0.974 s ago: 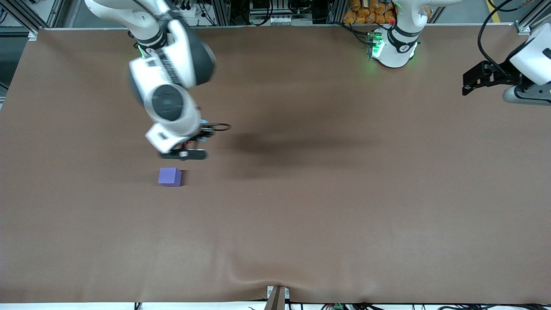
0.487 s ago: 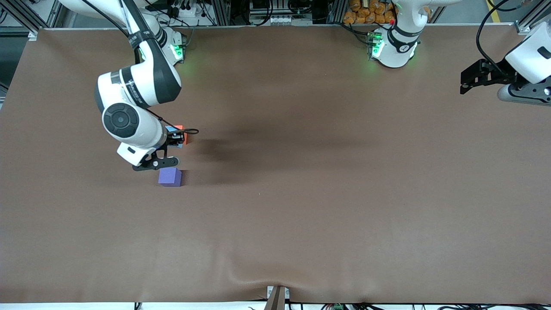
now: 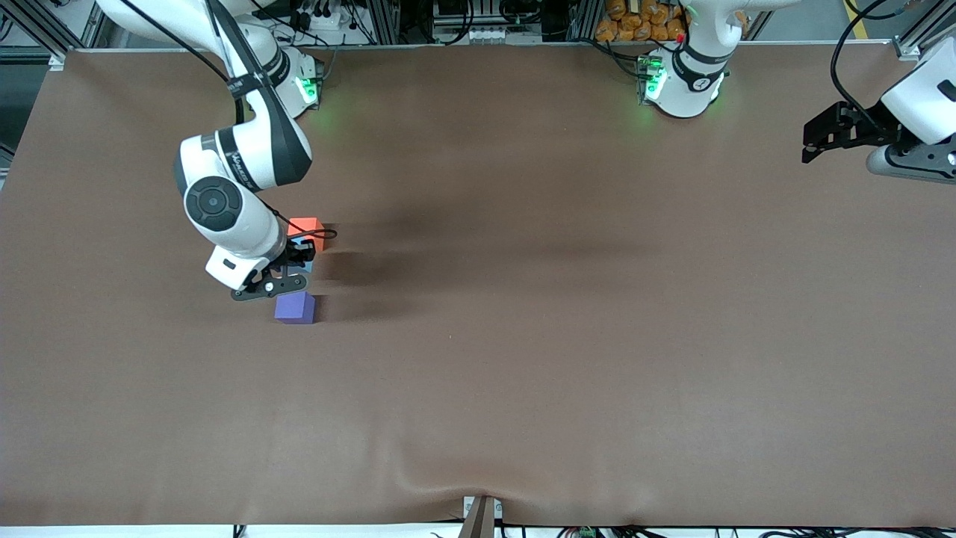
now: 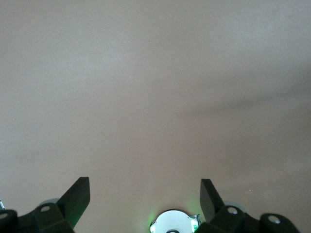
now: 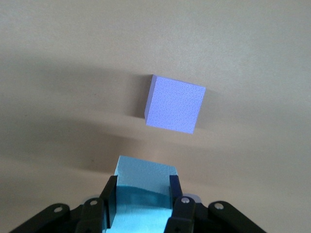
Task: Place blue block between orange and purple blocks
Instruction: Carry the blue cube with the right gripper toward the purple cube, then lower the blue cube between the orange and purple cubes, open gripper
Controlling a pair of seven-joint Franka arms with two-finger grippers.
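The right end effector is gripping the blue block over the gap between the orange block and purple block; lowering off-centre risks nudging either. The left end effector, spread open, is waiting

Brown cloth-covered desk. Orange block and purple block resting on it toward right arm's end, apart; purple nearer front camera. Cloth rippled at near edge.
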